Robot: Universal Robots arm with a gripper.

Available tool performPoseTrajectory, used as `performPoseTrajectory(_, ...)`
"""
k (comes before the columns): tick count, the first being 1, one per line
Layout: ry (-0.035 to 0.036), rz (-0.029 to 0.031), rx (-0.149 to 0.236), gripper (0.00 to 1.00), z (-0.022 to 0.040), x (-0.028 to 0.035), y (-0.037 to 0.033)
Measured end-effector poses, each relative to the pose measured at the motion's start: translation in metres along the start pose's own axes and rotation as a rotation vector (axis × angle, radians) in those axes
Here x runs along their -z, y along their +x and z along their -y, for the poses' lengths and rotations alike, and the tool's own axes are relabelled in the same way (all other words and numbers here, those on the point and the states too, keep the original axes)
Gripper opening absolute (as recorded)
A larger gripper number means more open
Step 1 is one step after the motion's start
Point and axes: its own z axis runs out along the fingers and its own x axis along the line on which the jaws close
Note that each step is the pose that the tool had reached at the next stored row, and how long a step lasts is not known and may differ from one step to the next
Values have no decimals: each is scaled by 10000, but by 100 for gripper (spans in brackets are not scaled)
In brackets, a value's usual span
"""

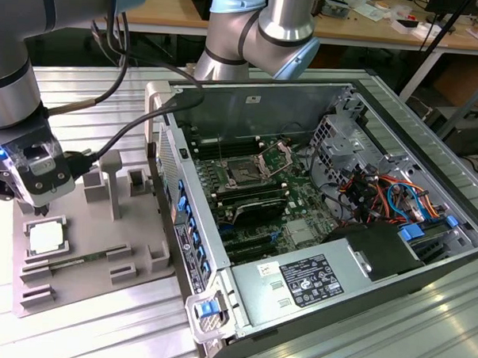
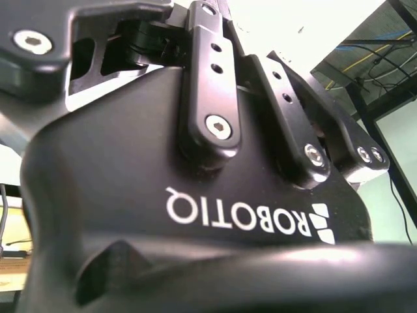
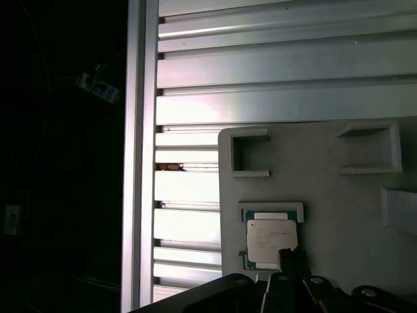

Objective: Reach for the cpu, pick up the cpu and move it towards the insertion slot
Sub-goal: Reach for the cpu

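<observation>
At the lower left of the exterior view, the cpu (image 1: pixel 48 236) lies flat in a shallow square recess of a matte grey plastic tray (image 1: pixel 89 256). It is a small square chip with a pale, shiny metal top. The tray is blocky, with raised ribs, rectangular pockets and one upright post, and it rests on a tabletop (image 1: pixel 415 329) of ribbed, brushed aluminium slats. The gripper (image 1: pixel 39 208), black with a smooth moulded body and pinned link bars, hangs directly over the cpu's far left corner. In the first wrist view its dark tip overlaps one corner of the chip, whose top there looks silver-white with a thin green rim. The tip is above the chip, not touching it, and the gripper is closed. The insertion slot (image 1: pixel 245 173) sits well apart, toward the centre of the exterior view, inside an open sheet-metal computer case (image 1: pixel 258 108). It is a dark square socket in a silver frame on green circuit board (image 1: pixel 298 199), with its steel bracket (image 1: pixel 275 158) tilted up beside it. A grey power-supply box (image 1: pixel 306 281) with a white label fills the case's near corner. The arm (image 1: pixel 265 25), glossy silver tube with pale blue caps, curves in from the upper edge.
</observation>
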Motion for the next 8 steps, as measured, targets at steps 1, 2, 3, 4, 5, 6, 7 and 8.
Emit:
performPoseTrajectory(1,0,0,0,11,0,-4,0)
performPoseTrajectory(2,0,1,0,11,0,-7,0)
performPoseTrajectory(3,0,0,0,11,0,-8,0)
performPoseTrajectory(4,0,0,0,11,0,-12,0)
performPoseTrajectory(5,0,0,0,11,1,-15,0)
performPoseTrajectory(6,0,0,0,11,1,-18,0)
performPoseTrajectory(7,0,0,0,11,1,-21,0)
performPoseTrajectory(8,0,1,-1,11,1,-24,0)
